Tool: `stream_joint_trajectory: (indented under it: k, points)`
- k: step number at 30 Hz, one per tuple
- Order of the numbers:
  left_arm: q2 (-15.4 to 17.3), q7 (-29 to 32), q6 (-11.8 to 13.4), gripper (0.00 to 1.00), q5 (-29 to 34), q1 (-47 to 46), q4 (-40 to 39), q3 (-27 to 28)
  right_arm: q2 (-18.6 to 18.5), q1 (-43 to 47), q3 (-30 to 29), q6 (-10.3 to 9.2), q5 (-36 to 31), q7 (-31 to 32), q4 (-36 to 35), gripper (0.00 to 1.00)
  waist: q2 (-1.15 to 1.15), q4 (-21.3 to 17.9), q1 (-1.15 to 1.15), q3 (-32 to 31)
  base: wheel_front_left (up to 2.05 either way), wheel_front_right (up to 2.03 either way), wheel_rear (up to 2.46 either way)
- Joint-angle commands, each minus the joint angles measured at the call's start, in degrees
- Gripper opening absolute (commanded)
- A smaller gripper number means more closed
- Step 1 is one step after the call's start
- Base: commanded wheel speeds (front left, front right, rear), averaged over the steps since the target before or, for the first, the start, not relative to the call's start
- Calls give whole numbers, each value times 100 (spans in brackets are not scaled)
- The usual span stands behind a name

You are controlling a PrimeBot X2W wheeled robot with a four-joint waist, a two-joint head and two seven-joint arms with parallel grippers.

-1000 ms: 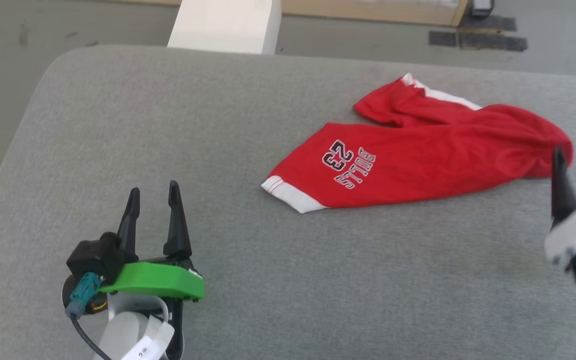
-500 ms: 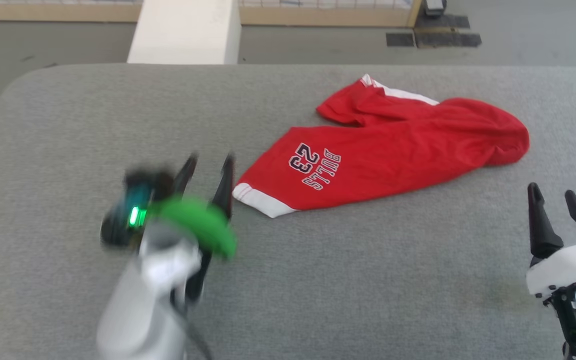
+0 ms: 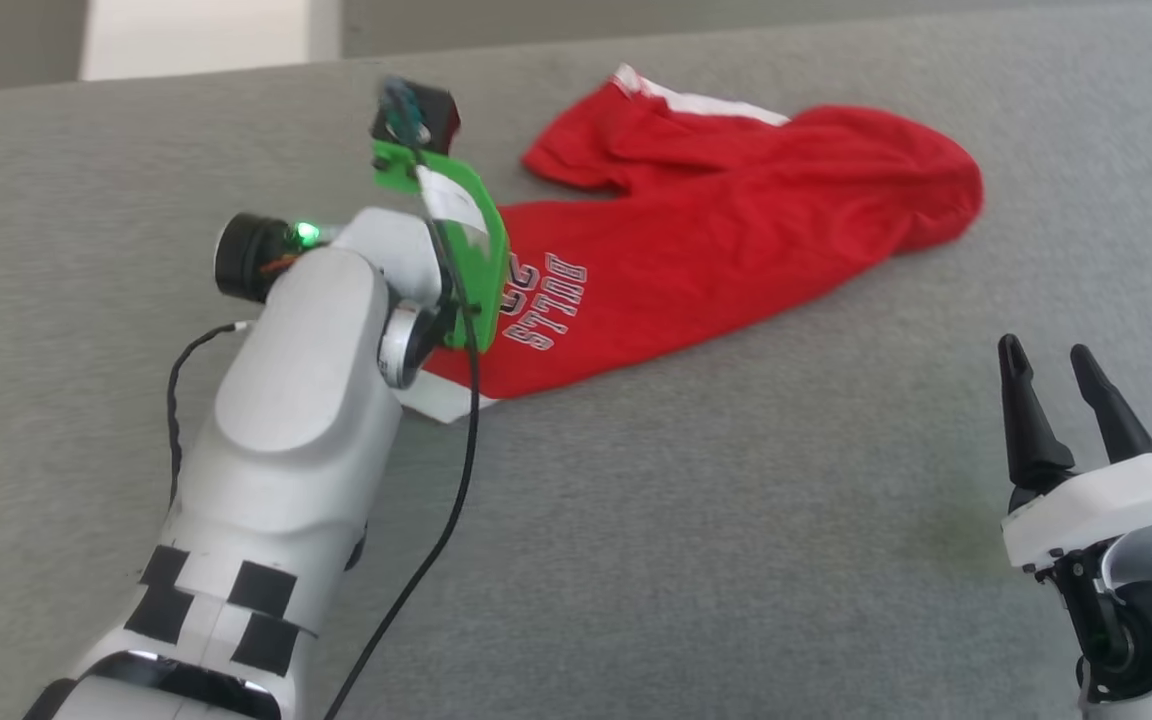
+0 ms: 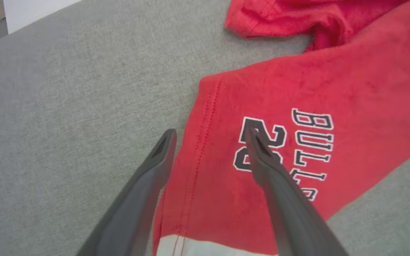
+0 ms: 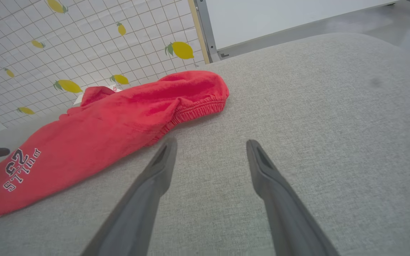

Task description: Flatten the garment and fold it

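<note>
Red basketball shorts (image 3: 736, 240), one pair, lie crumpled on the grey upholstered surface (image 3: 636, 560) in the head view, with the waist end toward my right and the printed leg toward my left. I count two arms here. The left arm (image 3: 286, 420) reaches over the end of the printed leg. Its green mount (image 3: 491, 270) and wrist cover the fingers, so from this view I cannot tell how that claw stands. The right claw (image 3: 1046, 350) sits low on the right, well apart from the shorts, its two fingers spread with nothing between them.

The left wrist view shows what the head view hides. The left claw (image 4: 209, 132) is spread, its two fingers straddling the leg's stitched edge, one over bare grey and the other over the "23" of the print (image 4: 311, 142). I cannot tell whether either tip touches. One white band (image 4: 208, 249) shows at the bottom.

The right wrist view has the gathered elastic waistband (image 5: 198, 110) ahead of the spread right claw (image 5: 211, 141). A lemon-patterned grid sheet (image 5: 84, 42) hangs behind the surface.
</note>
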Motion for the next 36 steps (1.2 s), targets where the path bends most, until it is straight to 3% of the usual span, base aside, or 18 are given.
stream_joint_trajectory:
  k: [1, 7, 8, 9, 20, 27, 32, 36]
  points:
    - [89, 193, 54, 100, 142, -72, 149, -104, 2, -113, 22, -9, 57, -81, 44, 100, 0, -362, 0, 343, 0, 0, 0]
    - [130, 824, -18, 100, 208, 51, 462, -361, 2, -149, -8, -9, 63, -217, 189, 100, 0, -345, 0, 344, 0, 0, 0]
    - [119, 845, -22, 32, 198, 72, 457, -377, 2, -158, -9, -9, 61, -226, 209, 100, 0, -322, 0, 334, 0, 0, 0]
    - [101, 812, -30, 0, 168, 95, 426, -379, 2, -172, 1, -9, 56, -235, 229, 100, 0, -288, 0, 318, 0, 0, 0]
    - [-146, -531, -26, 0, -897, 99, -392, 418, 3, -118, 94, -9, -60, -184, 355, 100, 0, 237, 0, -194, 0, 0, 0]
    - [253, -679, 492, 0, -1087, 327, -592, 1043, 3, 10, 120, -9, -122, -47, 280, 100, 0, 493, 0, -484, 0, 0, 0]
    - [663, -633, 949, 0, -1244, 1015, -565, 1574, 3, 98, 154, -9, -143, 30, 219, 100, 0, 564, 0, -542, 0, 0, 0]
    - [758, -545, 1141, 0, -1458, 1638, -559, 1873, 3, 168, 140, -9, -149, 72, 163, 100, 0, 636, 0, -548, 0, 0, 0]
